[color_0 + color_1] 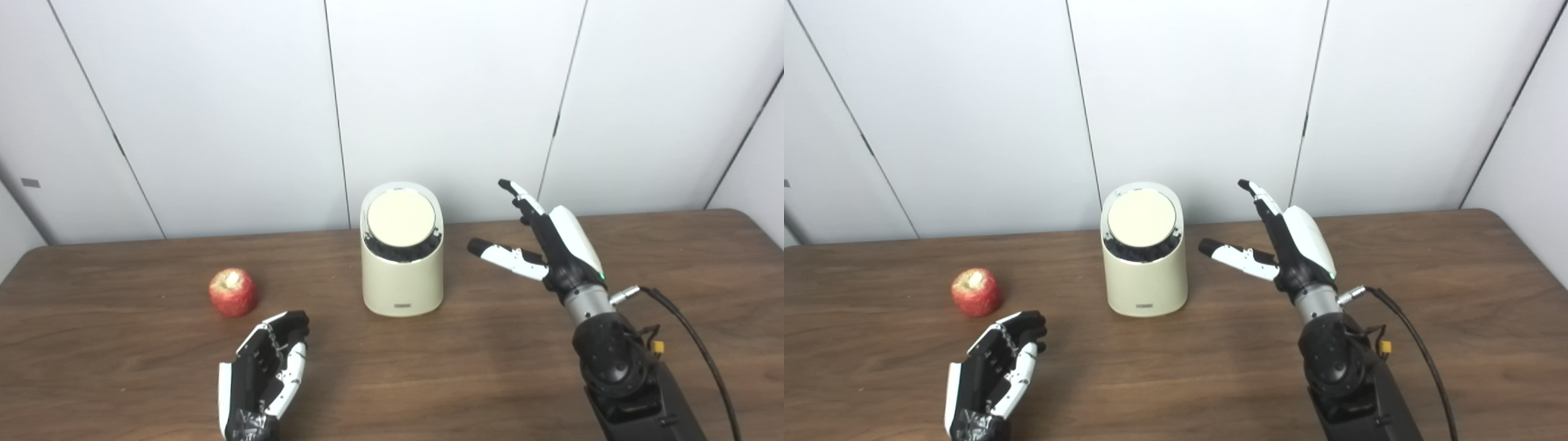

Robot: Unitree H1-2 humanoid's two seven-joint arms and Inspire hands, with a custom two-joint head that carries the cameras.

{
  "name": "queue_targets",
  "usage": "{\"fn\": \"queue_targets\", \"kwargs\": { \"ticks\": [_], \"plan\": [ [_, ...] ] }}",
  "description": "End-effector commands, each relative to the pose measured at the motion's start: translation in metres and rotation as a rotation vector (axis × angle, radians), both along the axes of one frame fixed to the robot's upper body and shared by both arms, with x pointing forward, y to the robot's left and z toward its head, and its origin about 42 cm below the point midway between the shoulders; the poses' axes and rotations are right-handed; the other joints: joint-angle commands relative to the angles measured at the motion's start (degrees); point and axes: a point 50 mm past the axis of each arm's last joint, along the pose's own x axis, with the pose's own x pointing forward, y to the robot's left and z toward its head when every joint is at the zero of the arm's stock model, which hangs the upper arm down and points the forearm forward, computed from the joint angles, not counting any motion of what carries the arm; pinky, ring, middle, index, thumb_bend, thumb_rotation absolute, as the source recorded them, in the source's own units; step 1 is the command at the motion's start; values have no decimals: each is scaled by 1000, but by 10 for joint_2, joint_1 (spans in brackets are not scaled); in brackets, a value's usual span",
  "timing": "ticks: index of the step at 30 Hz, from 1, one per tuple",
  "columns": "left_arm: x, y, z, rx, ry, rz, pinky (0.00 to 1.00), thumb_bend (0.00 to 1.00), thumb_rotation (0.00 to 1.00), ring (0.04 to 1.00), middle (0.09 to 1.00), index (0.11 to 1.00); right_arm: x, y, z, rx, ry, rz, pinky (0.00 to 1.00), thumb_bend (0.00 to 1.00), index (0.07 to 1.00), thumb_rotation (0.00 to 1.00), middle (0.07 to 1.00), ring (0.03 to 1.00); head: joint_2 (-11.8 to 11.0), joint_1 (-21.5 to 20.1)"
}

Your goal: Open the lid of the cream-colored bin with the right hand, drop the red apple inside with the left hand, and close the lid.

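A cream-colored bin (401,269) stands upright near the middle of the brown table, its round lid (401,217) lying closed and tilted toward me. The red apple (232,292) rests on the table to the bin's left. My left hand (266,373) hovers low near the front edge, just right of and nearer than the apple, fingers curled closed and holding nothing. My right hand (545,245) is raised to the right of the bin, open, thumb pointing toward the bin with a gap between them.
The table (465,367) ends at a white panelled wall (429,92) behind the bin. A black cable (692,343) loops from my right wrist toward the lower right.
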Motion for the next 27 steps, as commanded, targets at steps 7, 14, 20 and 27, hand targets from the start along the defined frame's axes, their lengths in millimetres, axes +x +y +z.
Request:
{"fn": "queue_targets", "kwargs": {
  "ticks": [7,14,20,27],
  "plan": [
    [8,-3,13,4,-69,-5,649,228,221,692,685,655,-2,2,22,8,-117,10,888,1000,936,828,952,941,-1,-1],
    [7,-1,14,7,-66,-5,651,228,226,697,693,660,-3,4,19,13,-122,14,861,1000,937,819,949,926,1,-2],
    [8,0,13,1,-65,-2,655,227,224,700,694,660,-4,4,16,15,-105,2,829,1000,941,836,942,909,0,-3],
    [8,0,13,5,-66,-2,653,226,221,698,690,660,-2,4,18,19,-114,12,843,1000,945,831,952,915,1,-3]
  ]
}}
